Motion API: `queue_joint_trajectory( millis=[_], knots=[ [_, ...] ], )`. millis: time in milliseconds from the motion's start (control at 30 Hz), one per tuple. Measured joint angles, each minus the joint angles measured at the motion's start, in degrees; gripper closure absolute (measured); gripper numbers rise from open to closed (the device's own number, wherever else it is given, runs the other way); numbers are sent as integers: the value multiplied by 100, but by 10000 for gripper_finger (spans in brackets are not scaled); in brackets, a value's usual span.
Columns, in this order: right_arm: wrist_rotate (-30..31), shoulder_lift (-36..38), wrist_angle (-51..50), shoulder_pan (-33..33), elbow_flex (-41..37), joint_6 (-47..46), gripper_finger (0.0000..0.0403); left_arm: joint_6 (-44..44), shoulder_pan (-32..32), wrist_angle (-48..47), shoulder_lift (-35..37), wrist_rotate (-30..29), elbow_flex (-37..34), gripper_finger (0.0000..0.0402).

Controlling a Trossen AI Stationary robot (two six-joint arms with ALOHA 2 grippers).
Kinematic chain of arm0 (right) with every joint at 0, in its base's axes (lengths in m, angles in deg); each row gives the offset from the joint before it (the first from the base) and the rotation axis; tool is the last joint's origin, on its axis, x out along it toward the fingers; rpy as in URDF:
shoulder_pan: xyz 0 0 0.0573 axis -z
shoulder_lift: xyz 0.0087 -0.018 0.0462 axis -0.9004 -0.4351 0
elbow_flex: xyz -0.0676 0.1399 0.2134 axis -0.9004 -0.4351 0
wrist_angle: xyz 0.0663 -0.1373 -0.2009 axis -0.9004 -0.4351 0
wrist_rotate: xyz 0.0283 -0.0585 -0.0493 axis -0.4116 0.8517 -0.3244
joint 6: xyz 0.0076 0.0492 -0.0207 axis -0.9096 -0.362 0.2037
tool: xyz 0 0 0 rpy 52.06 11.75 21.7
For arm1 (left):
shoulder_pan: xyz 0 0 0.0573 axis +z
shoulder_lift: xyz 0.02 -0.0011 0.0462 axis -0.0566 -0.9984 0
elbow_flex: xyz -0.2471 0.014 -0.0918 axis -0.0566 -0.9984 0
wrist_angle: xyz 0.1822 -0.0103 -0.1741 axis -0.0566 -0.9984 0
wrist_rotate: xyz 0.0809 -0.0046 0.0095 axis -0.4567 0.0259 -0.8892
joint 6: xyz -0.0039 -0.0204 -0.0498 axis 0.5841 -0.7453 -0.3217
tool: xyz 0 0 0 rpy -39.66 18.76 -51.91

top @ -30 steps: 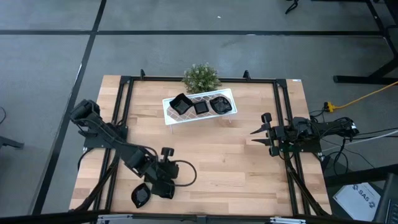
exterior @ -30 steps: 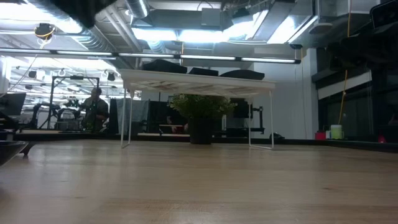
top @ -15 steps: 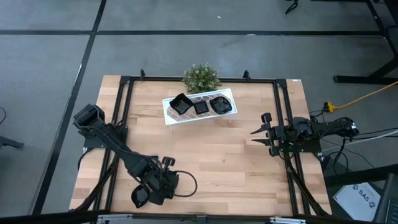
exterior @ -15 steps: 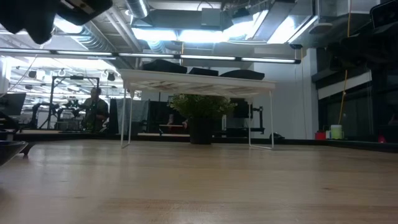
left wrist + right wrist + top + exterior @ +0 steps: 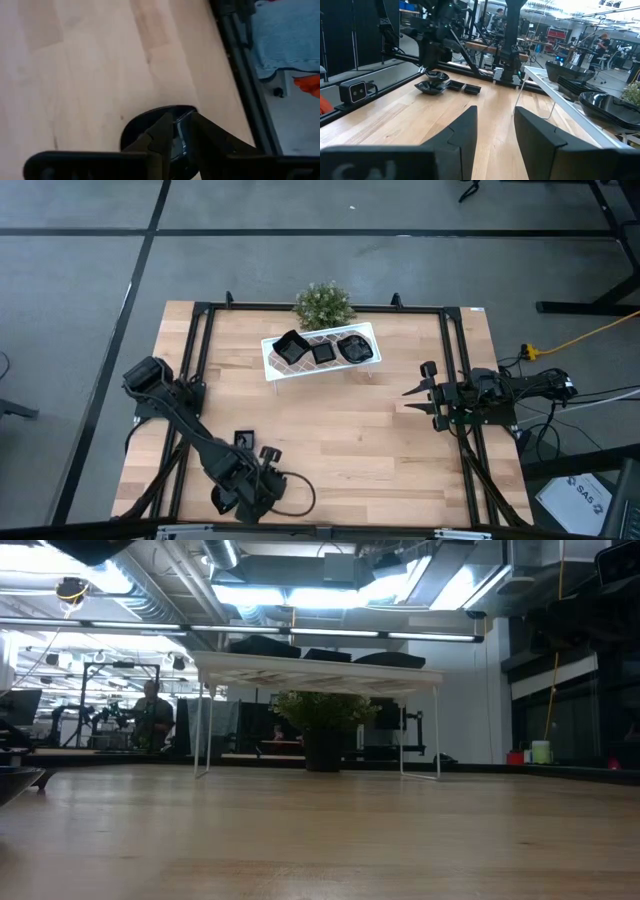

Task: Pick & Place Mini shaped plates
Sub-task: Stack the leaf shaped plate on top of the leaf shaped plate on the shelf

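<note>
plate (image 5: 150, 125) | rim between left fingers (image 5: 162, 132) (near table edge)

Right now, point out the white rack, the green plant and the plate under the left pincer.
white rack (image 5: 271, 366), high view, bare left end of its lattice top.
green plant (image 5: 323, 304), high view, middle of its foliage.
plate (image 5: 137, 127), left wrist view, its rim beside the fingers.

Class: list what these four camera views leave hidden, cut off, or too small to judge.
- Black dish, left wrist view: the left gripper's jaws cover its middle; high view, the arm covers it.
- Dishes on the white rack, low view: only edges show.
- Right gripper: waits at the table's right edge.
</note>
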Motion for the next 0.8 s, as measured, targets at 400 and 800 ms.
queue_joint_trajectory(
  millis=[400, 800],
  knots=[
    [0, 0, 1, 0, -1, 0, 273, -141, -152, -161, -356, -15, 336, 298],
    [0, 2, -1, 0, -1, 0, 273, -522, -374, -472, -635, 225, 338, 262]
  ],
)
